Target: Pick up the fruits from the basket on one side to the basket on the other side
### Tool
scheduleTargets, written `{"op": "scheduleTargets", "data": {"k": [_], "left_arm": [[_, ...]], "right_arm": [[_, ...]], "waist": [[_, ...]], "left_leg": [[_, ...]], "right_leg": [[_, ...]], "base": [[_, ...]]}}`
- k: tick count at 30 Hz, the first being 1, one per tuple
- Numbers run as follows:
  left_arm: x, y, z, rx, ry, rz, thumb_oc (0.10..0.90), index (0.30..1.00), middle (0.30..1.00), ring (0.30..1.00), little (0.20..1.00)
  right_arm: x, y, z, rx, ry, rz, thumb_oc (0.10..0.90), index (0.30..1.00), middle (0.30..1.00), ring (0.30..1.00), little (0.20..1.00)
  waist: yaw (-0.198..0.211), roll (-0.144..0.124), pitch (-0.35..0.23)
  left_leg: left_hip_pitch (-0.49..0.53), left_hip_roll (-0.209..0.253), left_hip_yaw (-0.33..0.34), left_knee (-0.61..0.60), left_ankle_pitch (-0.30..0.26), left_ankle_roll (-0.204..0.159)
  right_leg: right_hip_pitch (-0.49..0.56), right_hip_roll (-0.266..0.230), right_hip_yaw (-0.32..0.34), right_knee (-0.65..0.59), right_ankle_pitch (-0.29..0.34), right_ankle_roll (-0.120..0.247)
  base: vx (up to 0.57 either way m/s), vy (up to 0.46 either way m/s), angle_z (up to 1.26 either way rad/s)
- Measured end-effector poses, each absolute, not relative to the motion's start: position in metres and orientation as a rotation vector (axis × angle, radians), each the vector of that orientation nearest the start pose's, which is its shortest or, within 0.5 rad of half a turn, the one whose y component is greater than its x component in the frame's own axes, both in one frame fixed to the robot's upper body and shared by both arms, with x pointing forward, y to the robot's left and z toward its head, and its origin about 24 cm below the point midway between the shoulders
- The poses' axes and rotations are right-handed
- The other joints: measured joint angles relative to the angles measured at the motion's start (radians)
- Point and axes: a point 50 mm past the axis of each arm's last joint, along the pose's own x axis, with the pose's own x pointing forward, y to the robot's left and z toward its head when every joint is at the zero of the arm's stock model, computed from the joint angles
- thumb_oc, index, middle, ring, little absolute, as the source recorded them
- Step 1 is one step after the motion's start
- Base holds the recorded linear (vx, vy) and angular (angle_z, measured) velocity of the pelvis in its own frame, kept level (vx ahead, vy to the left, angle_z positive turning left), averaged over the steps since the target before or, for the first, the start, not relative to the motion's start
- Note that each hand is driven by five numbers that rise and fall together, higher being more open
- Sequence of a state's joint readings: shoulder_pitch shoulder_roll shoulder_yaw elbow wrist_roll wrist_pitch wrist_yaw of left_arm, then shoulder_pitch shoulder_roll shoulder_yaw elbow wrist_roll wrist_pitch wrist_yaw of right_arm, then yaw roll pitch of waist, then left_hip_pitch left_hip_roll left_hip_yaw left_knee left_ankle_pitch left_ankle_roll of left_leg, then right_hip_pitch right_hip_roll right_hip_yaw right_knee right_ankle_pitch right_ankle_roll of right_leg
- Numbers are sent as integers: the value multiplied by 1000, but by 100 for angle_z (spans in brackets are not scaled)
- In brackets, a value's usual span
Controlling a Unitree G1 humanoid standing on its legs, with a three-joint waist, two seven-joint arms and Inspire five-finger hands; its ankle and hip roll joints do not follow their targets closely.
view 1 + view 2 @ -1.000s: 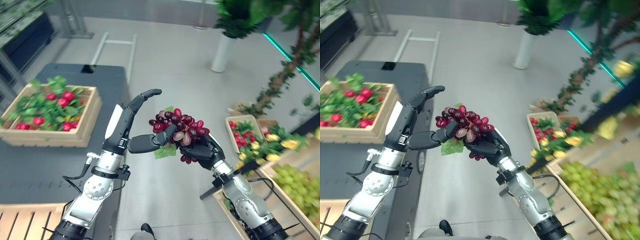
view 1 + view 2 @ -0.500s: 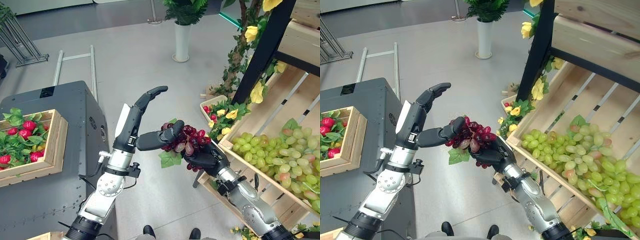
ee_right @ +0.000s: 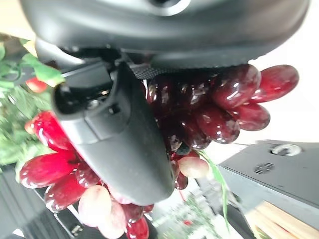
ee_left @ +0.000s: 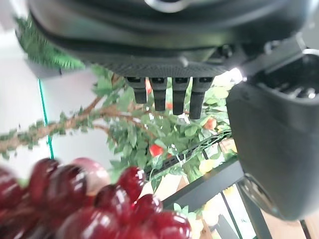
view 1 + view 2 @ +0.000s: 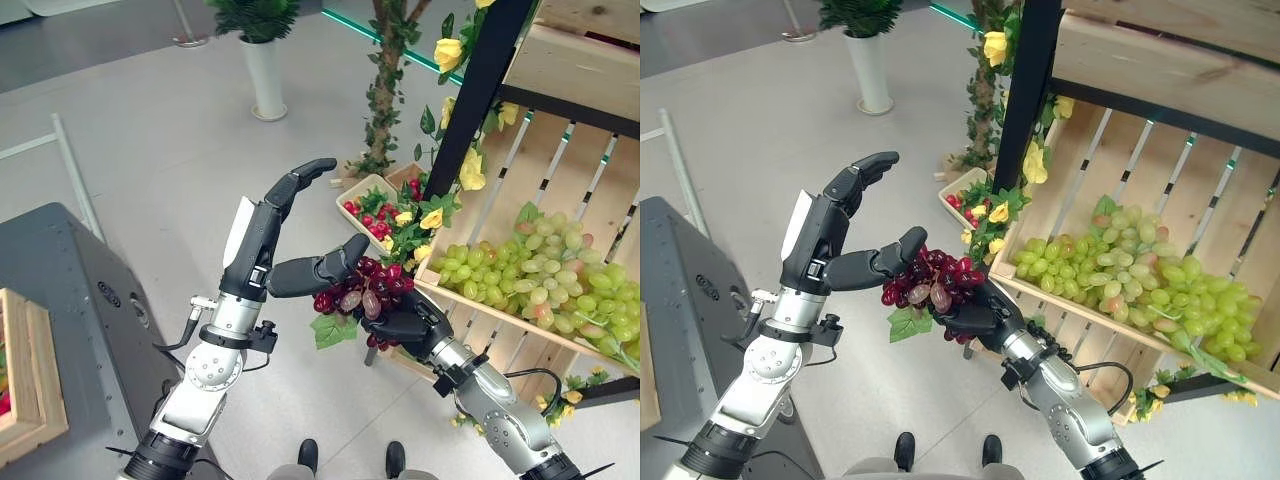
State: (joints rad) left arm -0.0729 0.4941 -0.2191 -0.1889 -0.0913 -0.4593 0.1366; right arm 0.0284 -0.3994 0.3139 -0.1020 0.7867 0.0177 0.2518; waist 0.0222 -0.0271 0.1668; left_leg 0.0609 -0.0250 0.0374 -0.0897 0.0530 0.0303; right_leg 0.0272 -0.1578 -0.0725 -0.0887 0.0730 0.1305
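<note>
Red grapes (image 5: pixel 365 295) are up in the air right now, cradled in the right hand (image 5: pixel 405 322), fingers curled under and round the bunch w/ a green leaf hanging off the low side. The right wrist view backs that up: thumb wrapped across the berries, so you've got a real hold, not just a balance.

Left hand (image 5: pixel 262 245) is just beside the bunch. Its fingers are straight and spread, pointing up and away, and the thumb (image 5: pixel 320 271) hovers above the grapes, not touching them. It's not gripping anything.

Taking the grapes as your landmark: the slatted wooden crate (image 5: pixel 520 345) sits right next to them on the robot's right, already holding a heap of green grapes (image 5: pixel 540 275). Beyond the bunch, a small tray of red fruit w/ yellow flowers (image 5: pixel 385 210) sits on the floor by the crate's black post (image 5: pixel 475 90). Further off stands a white planter (image 5: pixel 262 75) w/ a plant. Well to the left of the grapes there's a grey cabinet (image 5: pixel 60 330), and the corner of another wooden crate (image 5: pixel 25 375) sits on it.

Progress, imo: pick is done, carry looks nearly done, since the bunch is close to the crate rim but not over it yet. Left for you: swing over the green grapes, lower, let go. Can't tell how many fruits remain in the other crate.
</note>
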Motion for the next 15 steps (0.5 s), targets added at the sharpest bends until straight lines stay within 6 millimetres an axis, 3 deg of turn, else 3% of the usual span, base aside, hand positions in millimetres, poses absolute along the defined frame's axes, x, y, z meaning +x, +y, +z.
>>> {"op": "scheduleTargets", "data": {"k": [8,11,13,15], "left_arm": [[241,164,140,202,-635,-282,800,900,900,900,900],[241,165,138,205,-622,-292,800,900,900,900,900],[241,166,139,200,-621,-288,800,900,900,900,900],[241,168,138,198,-620,-278,800,900,900,900,900]], "right_arm": [[232,-130,48,468,75,520,400,300,300,300,300],[233,-133,42,473,98,491,400,300,300,300,300],[233,-137,39,459,114,482,400,300,300,300,300],[233,-139,36,457,125,476,400,300,300,300,300]], "waist": [[17,1,3],[10,1,5],[20,1,4],[18,14,10]], "left_leg": [[13,-21,89,0,-14,19],[27,-15,145,-3,-24,22],[30,2,198,-4,-30,29],[27,38,229,-2,-27,20]], "right_leg": [[-28,-19,-28,2,24,37],[-46,-32,-94,16,36,27],[-67,-52,-185,31,18,15],[-102,-69,-221,166,7,-9]], "base": [[-27,195,-28],[-85,29,-63],[-85,-29,-74],[-96,-142,-48]]}}
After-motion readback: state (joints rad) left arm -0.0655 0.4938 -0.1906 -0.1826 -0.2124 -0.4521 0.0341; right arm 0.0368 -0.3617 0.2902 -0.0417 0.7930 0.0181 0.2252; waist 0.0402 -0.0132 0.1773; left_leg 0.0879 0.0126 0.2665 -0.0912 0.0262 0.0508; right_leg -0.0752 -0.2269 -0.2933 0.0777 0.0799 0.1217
